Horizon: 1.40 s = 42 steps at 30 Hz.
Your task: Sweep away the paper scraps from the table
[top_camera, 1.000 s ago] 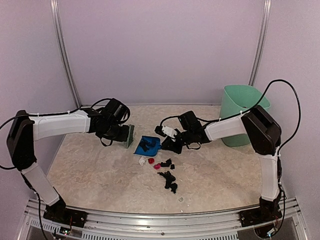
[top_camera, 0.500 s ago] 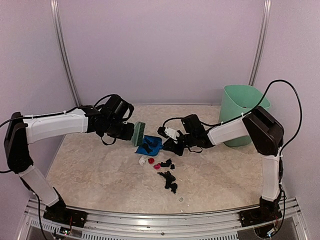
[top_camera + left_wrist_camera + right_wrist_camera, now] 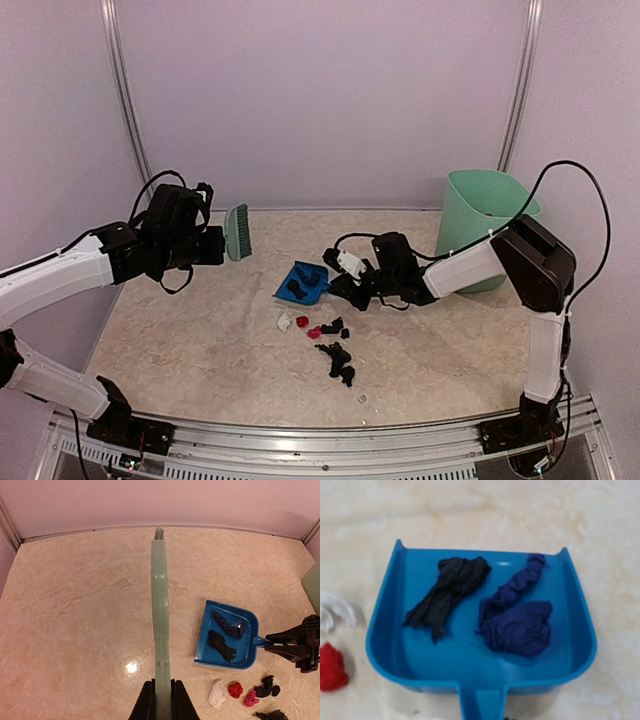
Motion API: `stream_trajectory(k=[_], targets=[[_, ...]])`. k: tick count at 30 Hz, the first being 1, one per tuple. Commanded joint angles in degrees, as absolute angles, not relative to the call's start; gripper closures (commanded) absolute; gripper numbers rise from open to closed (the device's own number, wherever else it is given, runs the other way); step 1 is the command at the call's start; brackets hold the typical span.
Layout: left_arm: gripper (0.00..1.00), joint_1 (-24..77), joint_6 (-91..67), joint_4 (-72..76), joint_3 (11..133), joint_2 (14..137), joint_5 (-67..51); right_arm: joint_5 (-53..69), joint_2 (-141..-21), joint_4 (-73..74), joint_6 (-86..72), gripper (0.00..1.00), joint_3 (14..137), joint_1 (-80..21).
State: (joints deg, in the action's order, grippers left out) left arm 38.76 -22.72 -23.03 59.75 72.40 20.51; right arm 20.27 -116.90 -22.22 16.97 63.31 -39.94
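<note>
My left gripper [image 3: 213, 246] is shut on the handle of the green hand brush [image 3: 237, 232], held up in the air left of the blue dustpan [image 3: 300, 283]. In the left wrist view the brush handle [image 3: 160, 605] runs straight out from the shut gripper [image 3: 162, 702]. My right gripper [image 3: 343, 288] is shut on the dustpan's handle [image 3: 262, 641]; its fingers are out of the right wrist view. The dustpan [image 3: 470, 660] holds a black scrap [image 3: 447, 595] and a dark blue one [image 3: 517, 622]. More paper scraps [image 3: 335, 355] lie on the table [image 3: 180, 340] in front of the pan: white [image 3: 217, 694], red [image 3: 235, 689], pink [image 3: 250, 698], black [image 3: 266, 685].
A tall mint-green bin [image 3: 485, 225] stands at the back right, behind my right arm. The table's metal rail [image 3: 320, 435] runs along the near edge. White walls close the back and both sides.
My left arm has lifted the brush away from the dustpan's mouth and swung it back to the left. The right gripper and the dustpan have barely moved.
</note>
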Motion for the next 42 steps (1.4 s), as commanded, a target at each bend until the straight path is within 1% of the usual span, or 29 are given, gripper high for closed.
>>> stream_trajectory(k=[1,11,16,21,32,42], targets=[[1.0,36.75,-23.87,-16.83,54.84,70.02,23.17,20.24,-111.91,-29.02,12.22,1.0,61.82,-39.65],[1.0,35.19,-23.9,-12.98,49.72,66.81,23.86,17.27,-103.76,-29.07,3.7,1.0,59.36,-39.7],[1.0,34.98,-23.69,-12.3,49.02,66.7,23.37,13.47,-96.22,-27.14,0.23,1.0,56.95,-39.7],[1.0,34.98,-23.63,-11.49,48.87,66.61,21.71,7.49,-89.31,-21.92,-3.69,1.0,56.14,-39.47],[1.0,35.72,-24.52,-7.68,48.4,68.37,17.68,1.33,-75.57,-13.76,-9.03,1.0,53.8,-34.43],[1.0,38.76,-24.32,-6.04,49.53,70.73,18.09,1.25,-65.79,-8.18,-13.8,1.0,52.08,-26.74]])
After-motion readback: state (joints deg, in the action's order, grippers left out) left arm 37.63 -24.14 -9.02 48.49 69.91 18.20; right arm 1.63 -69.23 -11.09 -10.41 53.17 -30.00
